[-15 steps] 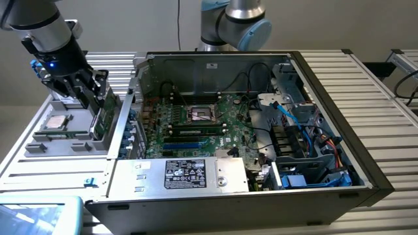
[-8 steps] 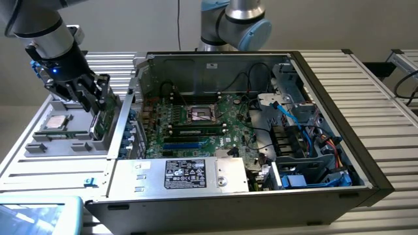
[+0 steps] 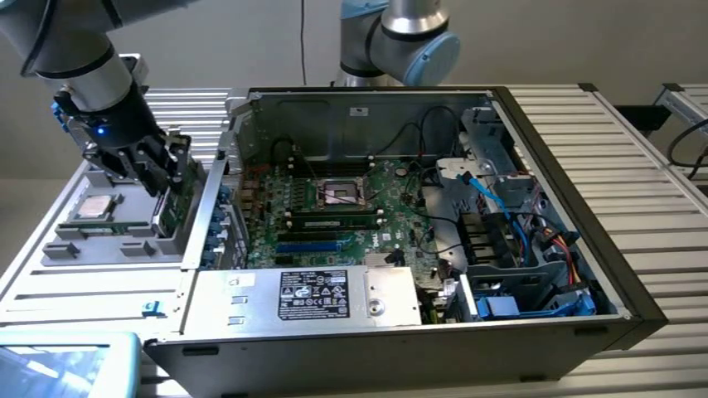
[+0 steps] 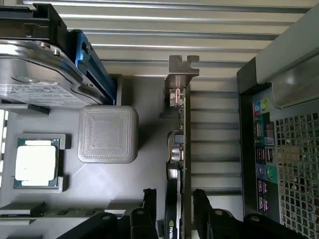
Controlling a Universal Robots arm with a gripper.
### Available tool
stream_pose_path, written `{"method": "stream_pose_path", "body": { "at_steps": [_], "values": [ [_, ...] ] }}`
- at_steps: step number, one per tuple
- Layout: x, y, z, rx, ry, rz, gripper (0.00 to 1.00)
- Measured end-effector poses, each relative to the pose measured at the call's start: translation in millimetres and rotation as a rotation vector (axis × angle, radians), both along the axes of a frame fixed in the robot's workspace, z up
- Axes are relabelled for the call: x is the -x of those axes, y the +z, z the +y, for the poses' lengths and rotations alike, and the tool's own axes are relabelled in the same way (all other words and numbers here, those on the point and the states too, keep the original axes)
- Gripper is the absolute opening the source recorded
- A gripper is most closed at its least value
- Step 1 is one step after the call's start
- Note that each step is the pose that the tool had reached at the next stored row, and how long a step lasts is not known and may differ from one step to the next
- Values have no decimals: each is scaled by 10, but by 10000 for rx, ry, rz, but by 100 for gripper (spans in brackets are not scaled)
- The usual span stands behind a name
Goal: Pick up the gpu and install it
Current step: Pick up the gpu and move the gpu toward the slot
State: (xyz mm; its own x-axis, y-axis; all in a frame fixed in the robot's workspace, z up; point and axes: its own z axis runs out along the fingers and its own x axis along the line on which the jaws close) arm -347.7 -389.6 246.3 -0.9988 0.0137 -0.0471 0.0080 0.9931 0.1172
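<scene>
The gpu [image 4: 178,144] stands on edge in the grey parts tray [image 4: 134,99], seen edge-on, with its silver bracket [image 4: 183,64] at the far end. My gripper [image 4: 174,192] is open and straddles the card, one black finger [image 4: 148,196] on each side with small gaps to it. In the exterior view the gripper [image 3: 166,178] hangs over the tray [image 3: 111,240] at that view's left, just outside the open computer case [image 3: 387,207], and the green gpu [image 3: 172,214] shows below the fingers.
The tray also holds a processor chip [image 4: 36,162], a silver drive [image 4: 35,74] and a grey block [image 4: 108,133]. The case's rear port panel [image 4: 279,164] stands close beside the card. Inside the case lie the motherboard [image 3: 332,207] and power supply [image 3: 310,294]. A second arm [image 3: 399,41] stands behind.
</scene>
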Motion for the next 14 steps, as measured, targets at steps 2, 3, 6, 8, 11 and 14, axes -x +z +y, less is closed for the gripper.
{"method": "stream_pose_path", "body": {
  "at_steps": [2, 3, 6, 8, 11, 14],
  "values": [
    [-3, -31, 5, 0, 1, 0, 44],
    [-4, -46, 12, -1, -1, -1, 44],
    [-10, -80, 25, 0, 1, 1, 44],
    [-11, -90, 28, 1, 1, 2, 44],
    [-10, -94, 28, 4, 0, 2, 44],
    [-10, -117, 32, 108, -2, -13, 44]
  ]
}}
